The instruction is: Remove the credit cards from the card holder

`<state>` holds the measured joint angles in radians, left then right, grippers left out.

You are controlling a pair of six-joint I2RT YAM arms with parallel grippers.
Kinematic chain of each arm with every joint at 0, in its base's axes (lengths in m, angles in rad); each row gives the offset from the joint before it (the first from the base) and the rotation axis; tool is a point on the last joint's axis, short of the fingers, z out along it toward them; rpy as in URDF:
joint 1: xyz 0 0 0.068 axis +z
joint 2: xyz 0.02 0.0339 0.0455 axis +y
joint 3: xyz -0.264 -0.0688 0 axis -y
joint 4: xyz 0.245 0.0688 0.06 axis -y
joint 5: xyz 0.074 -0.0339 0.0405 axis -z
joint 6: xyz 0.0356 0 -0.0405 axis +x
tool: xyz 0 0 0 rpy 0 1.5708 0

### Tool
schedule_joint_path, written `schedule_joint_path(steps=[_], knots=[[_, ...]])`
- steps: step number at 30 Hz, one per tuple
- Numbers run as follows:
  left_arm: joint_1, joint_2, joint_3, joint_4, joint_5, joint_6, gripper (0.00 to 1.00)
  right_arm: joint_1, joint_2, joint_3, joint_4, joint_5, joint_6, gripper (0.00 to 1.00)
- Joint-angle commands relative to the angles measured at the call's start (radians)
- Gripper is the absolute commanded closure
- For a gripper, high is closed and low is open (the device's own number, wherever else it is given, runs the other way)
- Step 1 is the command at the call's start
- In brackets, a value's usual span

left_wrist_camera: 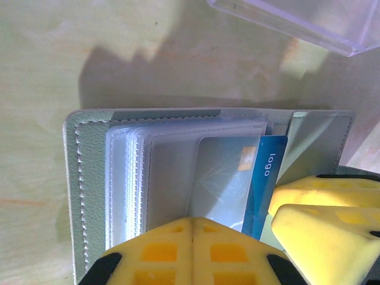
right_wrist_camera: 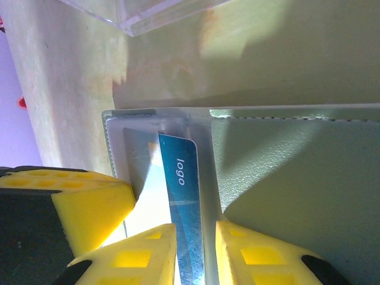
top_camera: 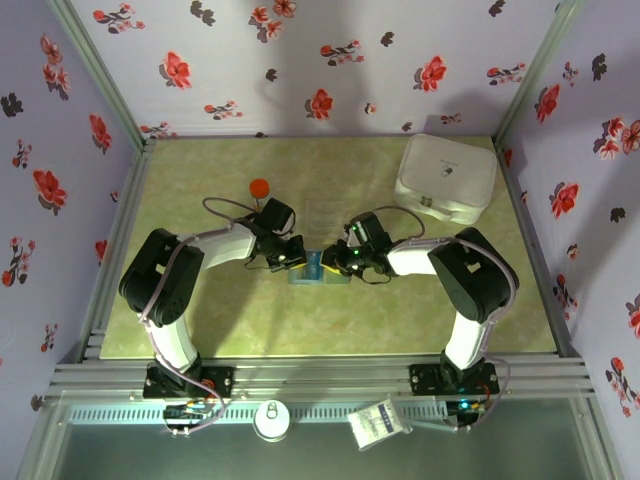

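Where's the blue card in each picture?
Top external: the blue card sits near the picture's centre.
Left wrist: lower right, sticking out of a clear sleeve.
Right wrist: lower centre.
Shared landmark: the grey card holder holding it.

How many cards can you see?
1 for sure: a blue card poking out of the card holder. A paler one may sit beside it; others may be hidden.

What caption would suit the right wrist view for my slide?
Right claw with jaws either side of a blue plastic card protruding from the open grey-green stitched card holder.
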<state>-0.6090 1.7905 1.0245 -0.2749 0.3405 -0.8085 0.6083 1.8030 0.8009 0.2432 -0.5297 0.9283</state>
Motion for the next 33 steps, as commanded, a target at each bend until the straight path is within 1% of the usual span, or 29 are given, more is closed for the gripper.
schedule_joint_path(steps=[1,10,19,26,33], knots=[[-0.003,0.014,0.005,-0.071,-0.031,0.015,1.0,-0.002,0.029,0.011,0.042,-0.031,0.021,0.75],[-0.002,0.018,0.003,-0.068,-0.03,0.015,1.0,-0.002,0.043,0.014,0.101,-0.065,0.052,0.8],[-0.003,0.019,0.002,-0.066,-0.028,0.013,1.0,-0.004,0.05,0.014,0.135,-0.089,0.063,0.83],[0.001,0.02,-0.003,-0.065,-0.03,0.016,1.0,-0.005,0.025,0.008,0.073,-0.052,0.029,0.87],[0.005,0.02,-0.009,-0.062,-0.029,0.016,1.0,-0.021,-0.018,-0.01,0.009,-0.027,-0.008,0.89]])
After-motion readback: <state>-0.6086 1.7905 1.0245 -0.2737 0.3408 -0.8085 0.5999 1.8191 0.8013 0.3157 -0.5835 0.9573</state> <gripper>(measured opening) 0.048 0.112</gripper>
